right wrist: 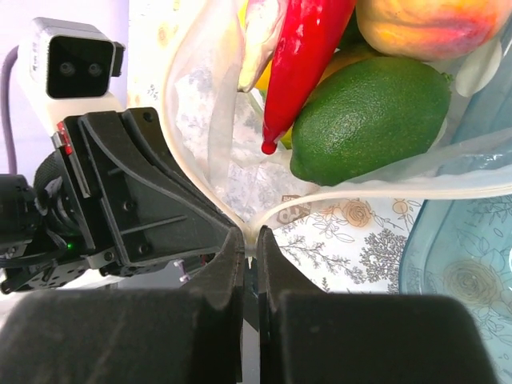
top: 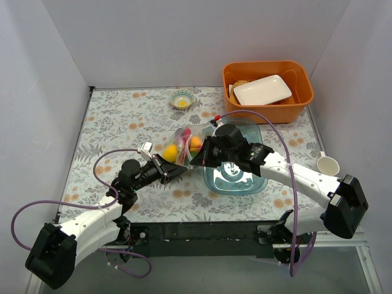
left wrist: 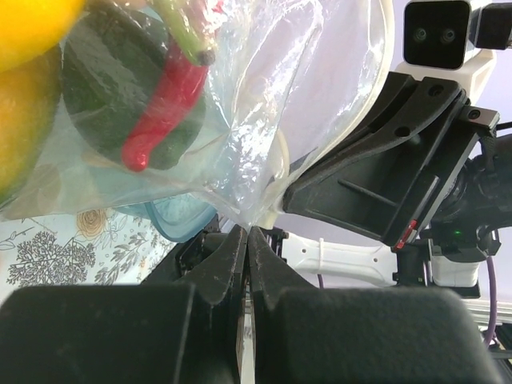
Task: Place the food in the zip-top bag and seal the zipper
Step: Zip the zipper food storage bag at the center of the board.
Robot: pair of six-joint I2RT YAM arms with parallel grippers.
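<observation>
The zip-top bag [top: 184, 142] is held up at the table's middle with the food inside: a red chilli [right wrist: 300, 56], a green lime [right wrist: 368, 112] and a peach [right wrist: 424, 24] show through the plastic. In the left wrist view the chilli [left wrist: 164, 108] lies against a dark green piece [left wrist: 112, 96], beside a yellow lemon [left wrist: 28, 24]. My left gripper [left wrist: 248, 234] is opening at the bag's edge. My right gripper [right wrist: 250, 238] is shut on the zipper [right wrist: 360, 192], whose two whitish strips part in a V from the jaws. Both grippers [top: 188, 166] meet at the bag's front edge.
A clear blue tray [top: 245, 182] lies right of the bag, under my right arm. An orange bin [top: 303, 92] with white dishes stands at the back right. A small bowl [top: 182, 98] sits at the back, a white cup [top: 327, 164] at the right edge.
</observation>
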